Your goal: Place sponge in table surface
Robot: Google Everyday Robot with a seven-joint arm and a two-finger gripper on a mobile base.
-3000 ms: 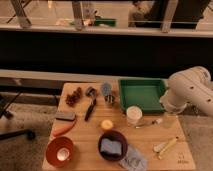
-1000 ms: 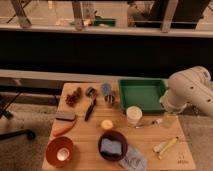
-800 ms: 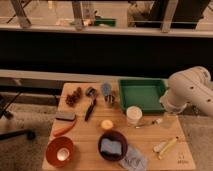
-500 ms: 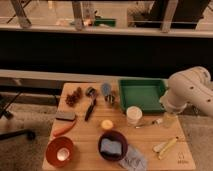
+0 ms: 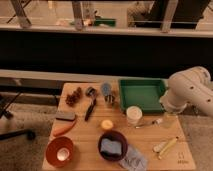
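Note:
The blue-grey sponge (image 5: 110, 147) lies inside the dark maroon bowl (image 5: 121, 141) near the front middle of the tan wooden table surface (image 5: 148, 137). My white arm (image 5: 189, 92) hangs over the table's right edge. Its gripper (image 5: 168, 119) points down beside the green tray's front right corner, well right of the bowl. It stands open and holds nothing.
A green tray (image 5: 142, 94) sits at the back right, with a white cup (image 5: 133, 115) and a spoon (image 5: 147, 123) in front of it. A grey-blue cloth (image 5: 133, 159) lies by the bowl. An orange bowl (image 5: 61, 151), a dark block (image 5: 65, 116) and a black brush (image 5: 90, 107) fill the left side.

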